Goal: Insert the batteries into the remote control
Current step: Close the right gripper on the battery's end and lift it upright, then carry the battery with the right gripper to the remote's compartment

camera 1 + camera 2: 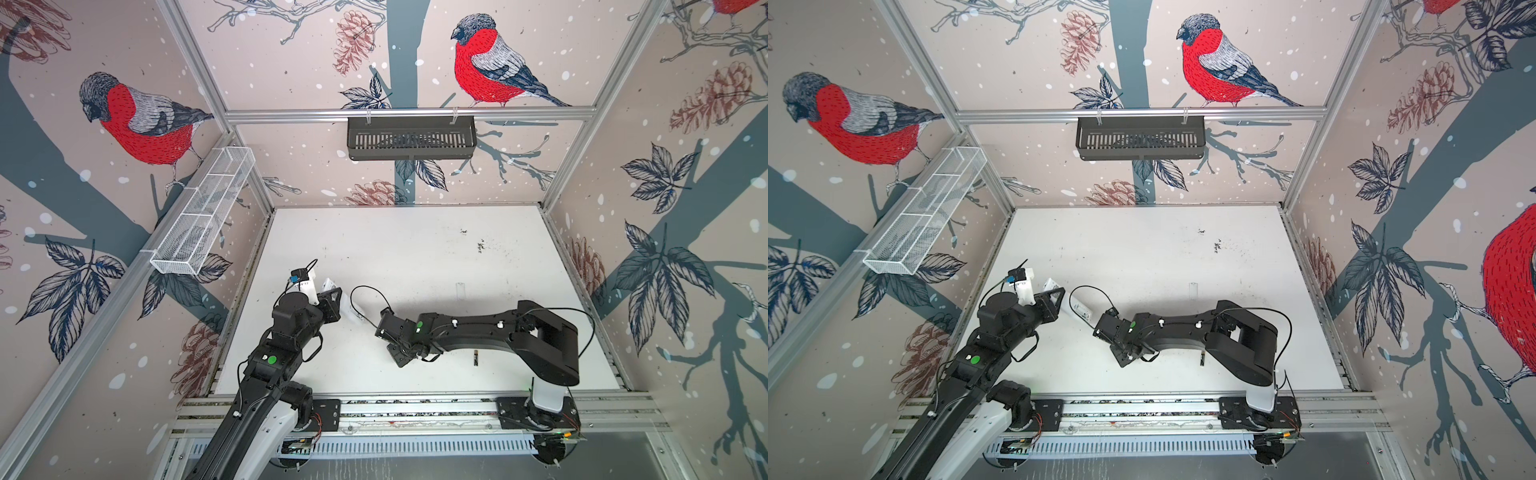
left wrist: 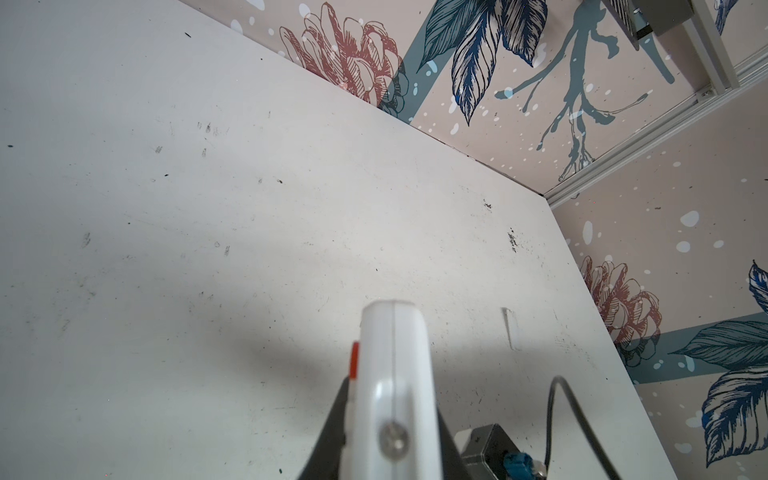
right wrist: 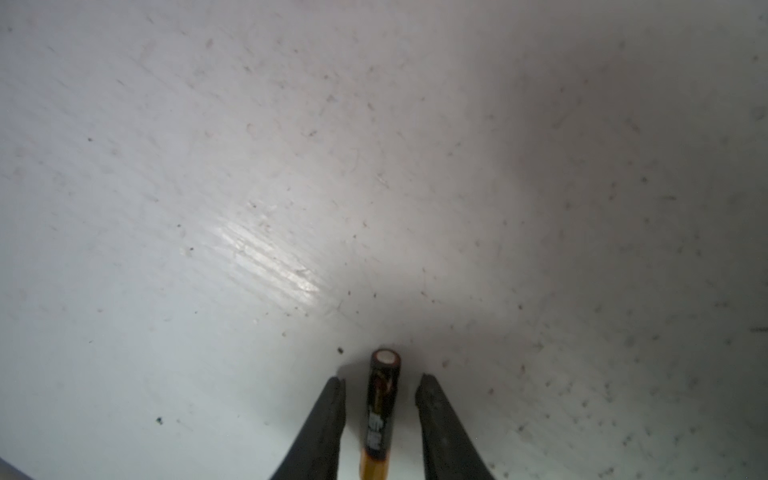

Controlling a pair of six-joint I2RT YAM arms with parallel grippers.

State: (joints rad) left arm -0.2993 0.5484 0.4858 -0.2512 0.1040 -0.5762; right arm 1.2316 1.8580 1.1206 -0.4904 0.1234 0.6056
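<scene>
My left gripper (image 1: 337, 301) is shut on the white remote control (image 1: 353, 311) and holds it off the table at the left. The left wrist view shows the remote control (image 2: 395, 340) edge-on, an orange button on its side, clamped in the left gripper (image 2: 392, 399). My right gripper (image 3: 382, 380) is open. One of the batteries (image 3: 380, 399), black with a gold end, sits between its fingers (image 3: 332, 415) with a gap on each side. In both top views the right gripper (image 1: 401, 360) is low over the table, right of the remote. A second battery (image 1: 476, 358) lies on the table under the right arm.
A small white flat piece (image 1: 459, 291) lies on the table behind the right arm. A black basket (image 1: 411, 137) hangs on the back wall and a white wire basket (image 1: 203, 216) on the left wall. The table's front edge meets an aluminium rail (image 1: 415, 409).
</scene>
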